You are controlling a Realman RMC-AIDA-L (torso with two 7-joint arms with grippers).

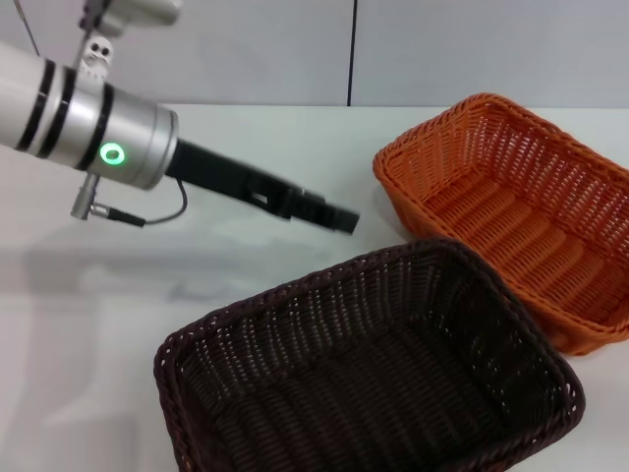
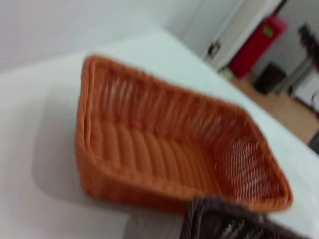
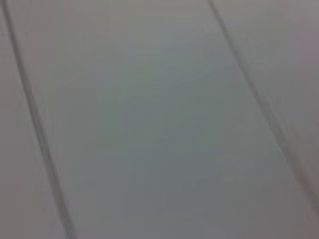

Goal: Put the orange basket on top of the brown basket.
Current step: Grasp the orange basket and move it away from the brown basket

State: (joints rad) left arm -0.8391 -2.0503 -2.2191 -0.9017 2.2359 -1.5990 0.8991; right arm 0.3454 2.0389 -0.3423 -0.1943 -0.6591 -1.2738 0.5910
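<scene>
I have the white tabletop [image 1: 88,324] filling most of the head view, and I take the brown basket [image 1: 369,369] as my landmark: it sits upright on the tabletop at the near edge of the view, open side up, nothing inside it.

The orange basket [image 1: 511,211] stands on the tabletop just beyond the brown basket and to its right, also upright and with nothing in it. Its near long side runs close along the brown basket's far right corner; I cannot tell whether the two rims touch or leave a sliver of gap. It is beside the brown basket, not on it. In the left wrist view the orange basket [image 2: 169,144] fills the middle, with a corner of the brown basket [image 2: 224,221] poking in at the edge.

The left arm [image 1: 93,123] reaches in above the tabletop, beyond the brown basket and to its left. Its end effector [image 1: 339,218] points toward the orange basket, clear of both baskets and holding nothing; the black fingers look closed together.

The right end effector is out of sight; the right wrist view shows only a plain grey surface [image 3: 159,119].
</scene>
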